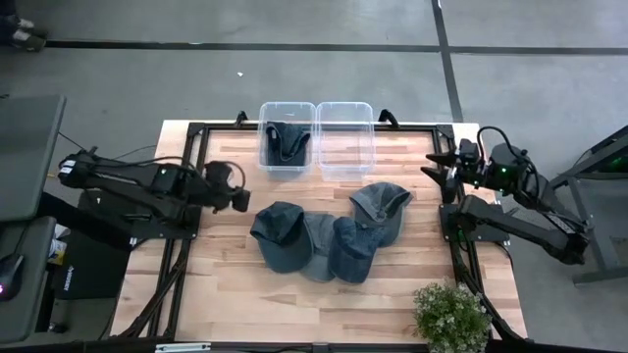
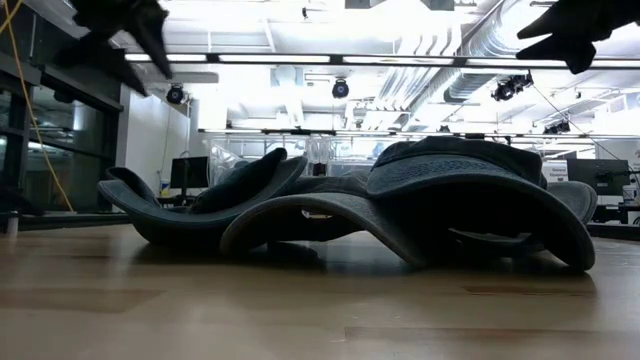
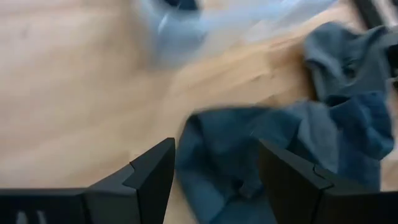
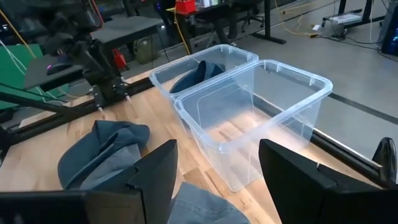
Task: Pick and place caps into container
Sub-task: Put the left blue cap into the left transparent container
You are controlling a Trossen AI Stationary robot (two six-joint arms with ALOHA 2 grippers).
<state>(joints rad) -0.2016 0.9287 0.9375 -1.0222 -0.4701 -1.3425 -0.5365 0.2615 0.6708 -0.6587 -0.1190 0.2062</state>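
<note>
Four denim caps lie bunched and overlapping mid-table: a dark blue cap [image 1: 278, 233], a grey-blue cap [image 1: 319, 245], another dark cap [image 1: 351, 247] and a faded cap [image 1: 383, 208]; the heap [image 2: 400, 210] rests on brims and crowns. A fifth cap [image 1: 286, 143] sits in the left clear bin [image 1: 267, 165]. The right clear bin [image 1: 344, 162] holds nothing. My left gripper [image 1: 235, 186] [image 3: 214, 180] hovers open, left of the heap and above bare wood. My right gripper [image 1: 442, 162] [image 4: 217, 180] is open, raised by the table's right edge, facing the bins.
The two bins [image 4: 249, 118] stand side by side at the table's far edge. A potted plant [image 1: 451, 314] stands at the near right corner. A black frame [image 1: 186, 196] runs around the tabletop. Bare wood lies near the front edge and left of the caps.
</note>
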